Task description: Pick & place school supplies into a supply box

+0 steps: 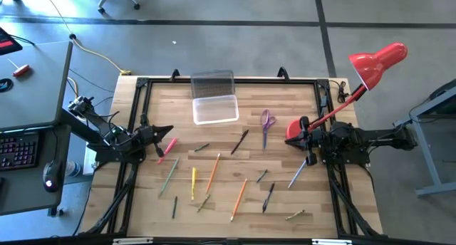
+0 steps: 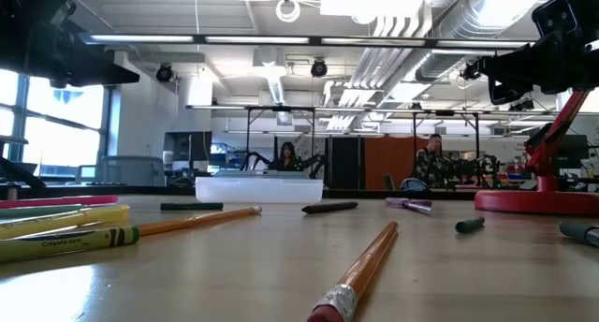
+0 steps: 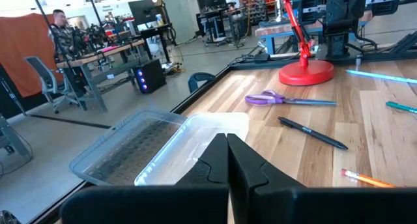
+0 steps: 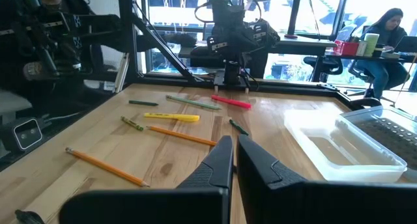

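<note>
The supply box (image 1: 215, 110) sits near the table's far edge, its greyish lid (image 1: 212, 83) hinged open behind it; it also shows in the left wrist view (image 3: 195, 136) and the right wrist view (image 4: 339, 142). Purple-handled scissors (image 1: 266, 122), a black pen (image 1: 240, 140), a pink-red marker (image 1: 168, 148), orange pencils (image 1: 213, 171), a yellow one (image 1: 193, 182) and a silver pen (image 1: 298, 174) lie flat on the wood. My left gripper (image 1: 169, 129) hovers shut at the left edge by the marker. My right gripper (image 1: 305, 131) hovers shut at the right edge, beside the lamp base.
A red desk lamp (image 1: 367, 67) stands with its round base (image 1: 293, 131) on the table's right side, next to my right gripper and the scissors. A black frame (image 1: 228, 80) borders the table. People sit at desks in the room beyond (image 4: 388, 25).
</note>
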{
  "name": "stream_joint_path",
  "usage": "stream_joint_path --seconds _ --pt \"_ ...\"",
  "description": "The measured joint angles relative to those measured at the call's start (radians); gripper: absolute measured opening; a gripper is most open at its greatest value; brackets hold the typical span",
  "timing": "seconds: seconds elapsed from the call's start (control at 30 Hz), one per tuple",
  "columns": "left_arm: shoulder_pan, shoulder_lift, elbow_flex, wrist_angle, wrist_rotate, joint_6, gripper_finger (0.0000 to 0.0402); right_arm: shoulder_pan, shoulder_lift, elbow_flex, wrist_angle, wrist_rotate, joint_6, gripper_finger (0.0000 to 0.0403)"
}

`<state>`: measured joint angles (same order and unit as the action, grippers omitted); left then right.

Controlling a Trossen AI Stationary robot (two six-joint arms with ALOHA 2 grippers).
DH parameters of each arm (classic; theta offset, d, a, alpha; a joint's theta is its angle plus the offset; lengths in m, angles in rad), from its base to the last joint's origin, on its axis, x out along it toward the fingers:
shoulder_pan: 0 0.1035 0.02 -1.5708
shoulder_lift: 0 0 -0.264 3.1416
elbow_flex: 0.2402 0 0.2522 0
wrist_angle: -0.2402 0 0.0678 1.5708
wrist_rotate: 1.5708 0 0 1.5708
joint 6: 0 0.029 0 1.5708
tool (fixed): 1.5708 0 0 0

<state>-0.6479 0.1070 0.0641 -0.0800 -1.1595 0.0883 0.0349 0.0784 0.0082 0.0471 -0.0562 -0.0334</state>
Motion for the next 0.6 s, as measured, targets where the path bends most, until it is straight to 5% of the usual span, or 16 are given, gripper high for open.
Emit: stream_joint_path --seconds 0.37,0.6 --pt "0.0 0.0 0.0 0.148 0.058 0.328 0.0026 0.0 0.0 0.0 0.0 0.0 0.0 0.0" --pt "0.0 0.0 0.0 0.132 0.113 0.404 0.0026 0.0 0.0 0.0 0.0 0.0 0.0 0.0"
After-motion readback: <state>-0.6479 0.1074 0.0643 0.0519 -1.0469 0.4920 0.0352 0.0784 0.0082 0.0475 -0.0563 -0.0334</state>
